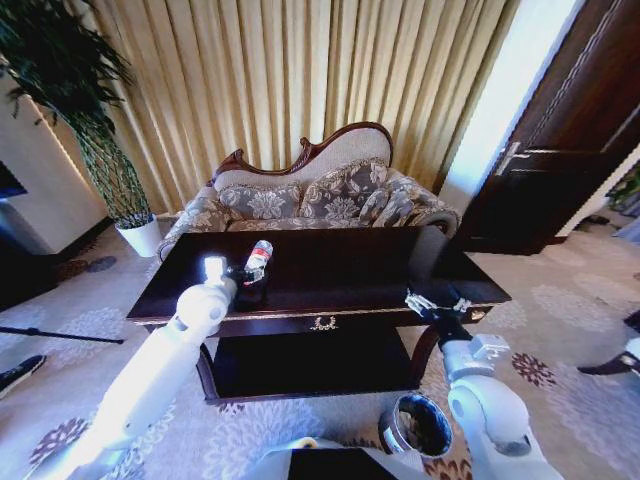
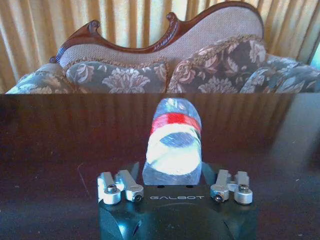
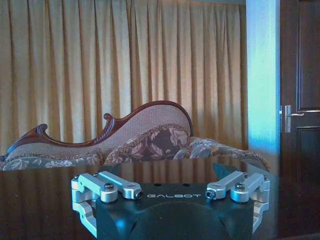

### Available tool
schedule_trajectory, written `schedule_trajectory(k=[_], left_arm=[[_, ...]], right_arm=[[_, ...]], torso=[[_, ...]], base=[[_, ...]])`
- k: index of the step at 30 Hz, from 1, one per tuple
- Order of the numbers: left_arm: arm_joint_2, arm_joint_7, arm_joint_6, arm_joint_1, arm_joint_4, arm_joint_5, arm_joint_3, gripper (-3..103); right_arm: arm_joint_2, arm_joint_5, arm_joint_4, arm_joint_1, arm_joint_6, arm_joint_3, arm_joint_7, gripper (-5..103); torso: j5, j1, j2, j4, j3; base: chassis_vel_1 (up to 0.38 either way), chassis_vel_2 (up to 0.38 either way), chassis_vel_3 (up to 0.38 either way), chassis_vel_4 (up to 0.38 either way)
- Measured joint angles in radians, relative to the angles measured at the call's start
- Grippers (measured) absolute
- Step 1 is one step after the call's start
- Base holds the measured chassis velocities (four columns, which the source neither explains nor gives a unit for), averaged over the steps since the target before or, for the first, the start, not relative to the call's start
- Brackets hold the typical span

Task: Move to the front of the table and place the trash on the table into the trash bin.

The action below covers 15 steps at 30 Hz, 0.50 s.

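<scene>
The bottle (image 1: 259,258), clear plastic with a red label, lies on the left part of the table (image 1: 340,262), pointing away toward the sofa (image 1: 320,200) on the far side. In the left wrist view the bottle (image 2: 174,142) sits square between the two finger mounts, its near end tight against the palm. The left gripper (image 1: 243,275) has reached over the near edge of the table to it; whether its jaws have closed on the bottle or merely straddle it, I cannot tell, since the fingertips are hidden.

The step in hand looks like the grasp of the bottle. To do it well, the jaws should close across the body near the label, not the tapering neck, and firmly enough that the smooth plastic does not slip, yet not so hard that the thin wall buckles and pops out. A straight lift before any swing would keep it from dragging on the glossy top.

The right gripper (image 1: 432,303) hovers over the near right edge of the table with its jaws spread wide and empty, as the right wrist view confirms (image 3: 172,192).

The trash bin (image 1: 416,425) stands on the carpet to the near right, below table height, just beside the right arm, so the bottle must travel across and down to reach it.
</scene>
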Motion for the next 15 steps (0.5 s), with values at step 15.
schedule_trajectory(k=[15], left_arm=[[0.05,0.141,-0.15,0.022,-0.027,0.241,-0.012,34]], right_arm=[[-0.003,0.014,0.004,0.01,0.001,0.001,0.006,100]], torso=[[0.0,0.0,0.0,-0.0001,0.0]], base=[[0.0,0.0,0.0,0.0]])
